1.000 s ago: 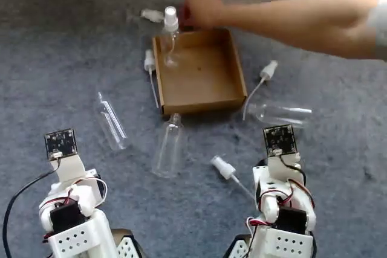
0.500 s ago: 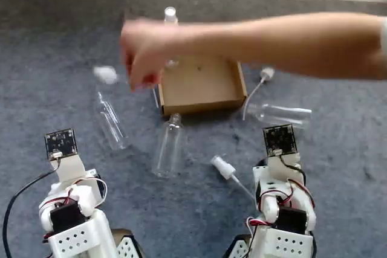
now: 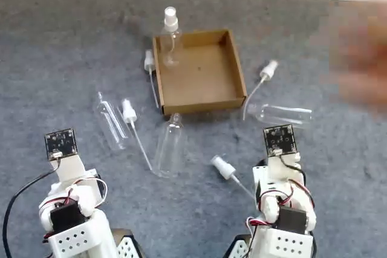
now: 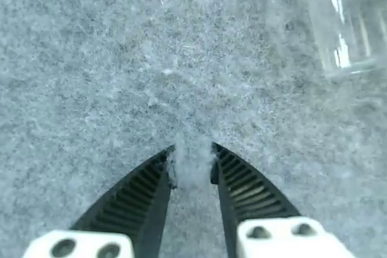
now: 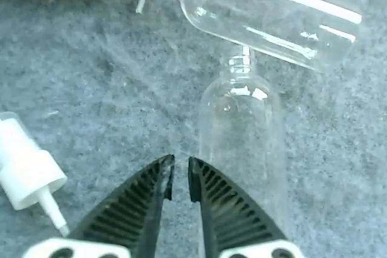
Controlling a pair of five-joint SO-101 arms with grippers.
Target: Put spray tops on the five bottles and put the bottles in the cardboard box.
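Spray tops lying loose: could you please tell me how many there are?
4 loose spray tops: one beside the cardboard box's left wall, one right of it, one between two lying bottles, one by the right arm. A fifth caps the upright bottle.

2 bottles (image 5: 242,131), perhaps touching; spray top (image 5: 24,167).

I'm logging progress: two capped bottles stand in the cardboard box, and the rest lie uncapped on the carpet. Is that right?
Not quite. Only one capped bottle stands in the cardboard box, at its far left corner, as the high view shows. The rest holds: the other bottles, like the one in front of the box, lie uncapped on the carpet.
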